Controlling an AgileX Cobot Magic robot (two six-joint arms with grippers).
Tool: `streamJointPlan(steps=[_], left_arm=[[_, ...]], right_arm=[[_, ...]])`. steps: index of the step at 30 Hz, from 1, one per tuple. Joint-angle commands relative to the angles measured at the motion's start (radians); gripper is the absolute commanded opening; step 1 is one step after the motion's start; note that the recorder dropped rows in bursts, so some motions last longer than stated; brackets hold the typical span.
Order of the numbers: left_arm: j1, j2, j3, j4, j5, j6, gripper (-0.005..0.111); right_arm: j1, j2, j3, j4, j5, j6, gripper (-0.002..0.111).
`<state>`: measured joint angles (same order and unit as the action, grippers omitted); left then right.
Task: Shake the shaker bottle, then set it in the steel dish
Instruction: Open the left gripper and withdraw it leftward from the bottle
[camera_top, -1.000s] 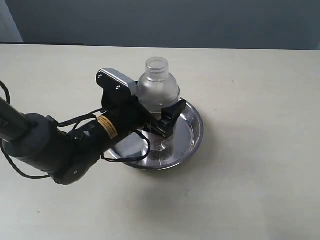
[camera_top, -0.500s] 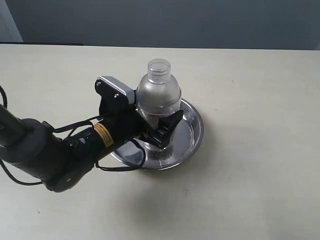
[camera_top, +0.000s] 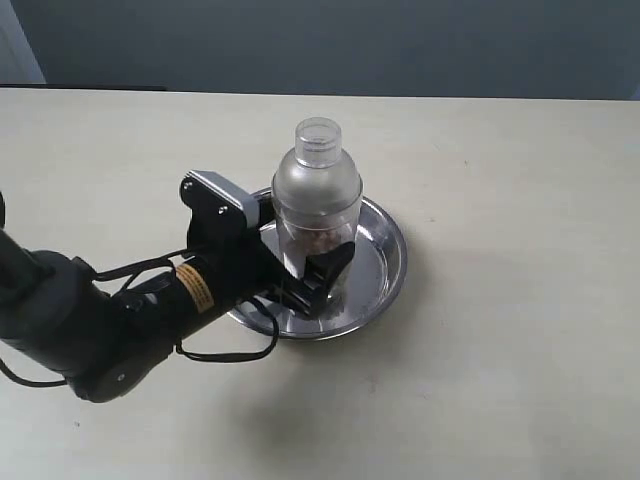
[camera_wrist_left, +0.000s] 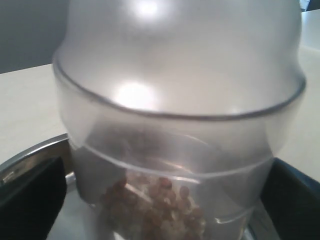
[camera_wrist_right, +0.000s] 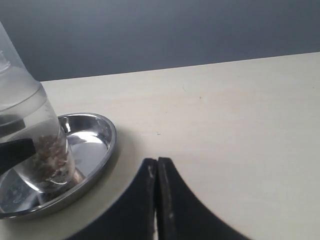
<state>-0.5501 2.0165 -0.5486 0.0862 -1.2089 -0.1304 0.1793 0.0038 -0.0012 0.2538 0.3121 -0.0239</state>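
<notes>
- My left pincer (camera_top: 305, 250) is let go. Its jaws stand wide, one on each side of the bottle (camera_top: 316, 190), low down. I hold nothing.
- The jaws are very near the bottle's sides. I cannot tell if one of them touches it.
- The bottle stands up straight in the dish (camera_top: 385, 250). Its cap is on top and brown bits (camera_wrist_left: 160, 205) lie at the bottom.
- The dish sits flat on the table (camera_top: 520, 330).
- My right pincer (camera_wrist_right: 157, 200) is well apart from all this. It is squeezed shut with nothing in it.
- I think the job is nearly done. All that is left is to move away.
- That is where it could go wrong. If I pull back crooked, a jaw could bump the bottle. It is tall, so it could tip over.
- The dish looks smooth and slippy, so a bump could also make the bottle slide.
- A low jaw could catch the rim and drag the dish along.
</notes>
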Motion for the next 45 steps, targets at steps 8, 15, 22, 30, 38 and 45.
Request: streamJointPlan(steps=[8, 15, 22, 30, 38, 45], left_arm=[[0.0, -0.093, 0.075, -0.01, -0.012, 0.003, 0.098], [0.0, -0.148, 0.133, -0.014, -0.012, 0.003, 0.098], [0.0, -0.228, 0.215, -0.014, -0.012, 0.041, 0.09], [0.0, -0.498, 0.345, -0.066, -0.012, 0.194, 0.001], [0.0, -0.599, 0.35, -0.119, -0.012, 0.194, 0.001], [0.0, -0.605, 0.35, -0.302, -0.012, 0.253, 0.001]], right_arm=[[0.002, -0.004, 0.001, -0.004, -0.006, -0.002, -0.001], [0.002, -0.004, 0.001, -0.004, -0.006, -0.002, -0.001], [0.002, -0.004, 0.001, -0.004, -0.006, -0.002, -0.001], [0.002, -0.004, 0.001, -0.004, -0.006, -0.002, -0.001], [0.002, -0.004, 0.001, -0.004, -0.006, -0.002, -0.001], [0.002, -0.004, 0.001, -0.004, -0.006, -0.002, -0.001]])
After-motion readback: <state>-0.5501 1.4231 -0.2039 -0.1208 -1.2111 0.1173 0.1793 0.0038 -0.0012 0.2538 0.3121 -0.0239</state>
